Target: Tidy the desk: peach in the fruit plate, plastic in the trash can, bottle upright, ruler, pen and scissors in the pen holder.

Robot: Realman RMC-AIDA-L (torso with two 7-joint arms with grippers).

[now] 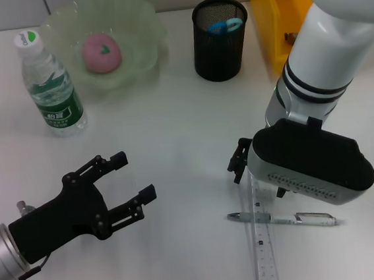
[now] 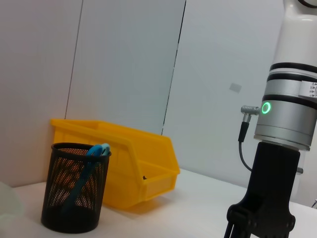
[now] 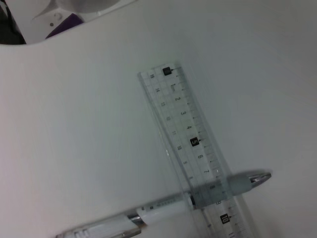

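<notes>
One ruler (image 1: 263, 238) beneath right jaws (image 1: 242, 164)

Upper left, the bowl (image 1: 138, 32) is translucent ribbed plastic; the bottle (image 1: 49, 87) is clear glossy plastic. The pen holder (image 1: 220, 39) is black metal mesh. The ruler (image 3: 193, 144) is transparent plastic on the smooth matt tabletop (image 1: 179, 127).

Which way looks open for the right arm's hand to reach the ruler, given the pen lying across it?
Probably yes, from above: the right hand hangs over the ruler's far end, which lies bare; the pen crosses it nearer the middle.
</notes>
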